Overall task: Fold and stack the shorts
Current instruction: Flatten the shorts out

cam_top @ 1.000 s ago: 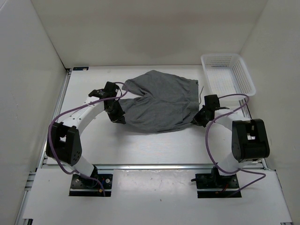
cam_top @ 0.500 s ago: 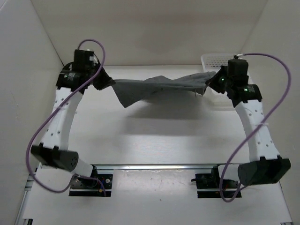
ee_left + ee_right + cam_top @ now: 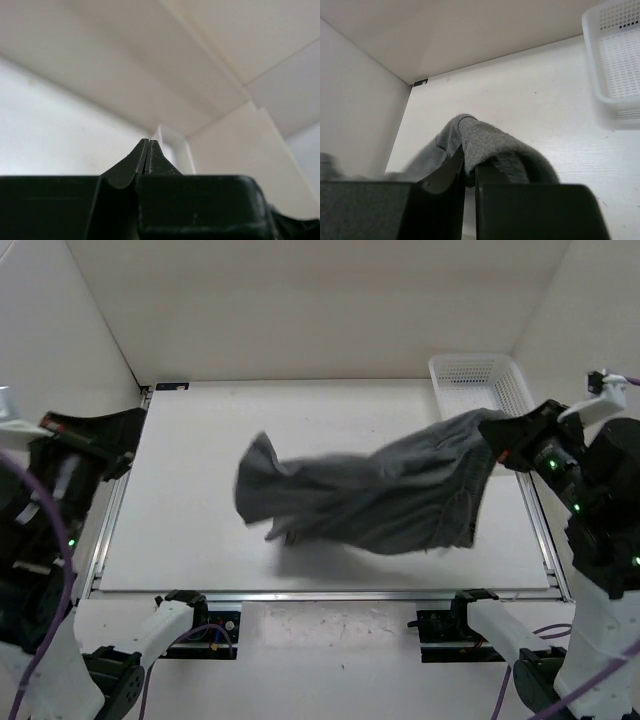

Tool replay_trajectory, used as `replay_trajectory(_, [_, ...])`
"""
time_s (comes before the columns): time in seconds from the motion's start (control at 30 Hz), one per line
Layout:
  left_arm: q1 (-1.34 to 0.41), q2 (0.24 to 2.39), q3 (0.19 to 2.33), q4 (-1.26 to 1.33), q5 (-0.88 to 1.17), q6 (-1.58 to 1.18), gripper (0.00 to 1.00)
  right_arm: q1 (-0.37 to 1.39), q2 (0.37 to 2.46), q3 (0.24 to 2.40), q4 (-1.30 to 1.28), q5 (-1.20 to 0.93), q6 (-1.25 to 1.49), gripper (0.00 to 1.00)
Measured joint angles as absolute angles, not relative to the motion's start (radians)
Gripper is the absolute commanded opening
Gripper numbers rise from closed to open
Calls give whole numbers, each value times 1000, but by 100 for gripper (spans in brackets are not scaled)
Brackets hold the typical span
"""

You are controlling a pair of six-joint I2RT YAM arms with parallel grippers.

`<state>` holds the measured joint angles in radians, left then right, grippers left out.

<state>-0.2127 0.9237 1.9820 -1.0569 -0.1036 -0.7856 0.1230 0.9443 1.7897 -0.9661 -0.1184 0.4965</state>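
A white table (image 3: 190,530) fills the floor of a white-walled enclosure, with a white mesh basket (image 3: 465,370) in its far right corner.

The shorts (image 3: 390,495) are off the surface over the middle and right of the table, drawn out into a long, bunched band. Their long axis runs left to right across the table. The right end is held up by the right gripper, and the free left end (image 3: 255,475) curls over the table's centre-left. The cloth is blurred. I cannot tell which end is the waistband, nor whether the lowest folds touch the table.

The right gripper (image 3: 497,440) holds the right end. In the right wrist view its fingers (image 3: 455,170) are closed on a fold of the grey fabric, which humps up over them, with the table and the basket's rim (image 3: 600,95) beyond.

The left gripper (image 3: 148,142) is well apart from the shorts, raised at the left side. Its fingertips are pressed together with nothing between them, and they point toward an upper corner of the walls.
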Motion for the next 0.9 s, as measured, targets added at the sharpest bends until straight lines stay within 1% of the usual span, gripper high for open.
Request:
replay_trajectory(0.17, [-209, 923, 2197, -1087, -206, -761, 10, 118, 896, 1932, -1084, -127, 460, 0])
replay_trajectory(0.27, [-207, 900, 2225, -1086, -241, -748, 10, 118, 870, 1926, -1114, -133, 451, 0])
replay_trajectory(0.33, [-207, 872, 2167, -1069, -246, -741, 10, 118, 863, 1885, -1123, -134, 443, 0])
replay_trajectory(0.47, [-206, 838, 1922, -1032, -154, -740, 10, 117, 879, 1742, -1127, -134, 437, 0])
replay_trajectory(0.57, [-206, 881, 1708, -1009, -59, -741, 10, 117, 915, 1688, -1125, -136, 437, 0])
replay_trajectory(0.63, [-206, 942, 1606, -1011, -18, -741, 10, 117, 945, 1674, -1117, -150, 437, 0])
replay_trajectory(0.73, [-206, 1053, 1539, -1017, 17, -733, 10, 123, 1005, 1656, -1061, -193, 450, 0])
replay_trajectory(0.8, [-206, 1092, 1536, -1020, 30, -721, 10, 152, 1065, 1663, -1006, -214, 466, 0])
replay_trajectory(0.9, [-206, 1114, 1573, -1040, 39, -698, 10, 224, 1239, 1804, -966, -223, 484, 0])
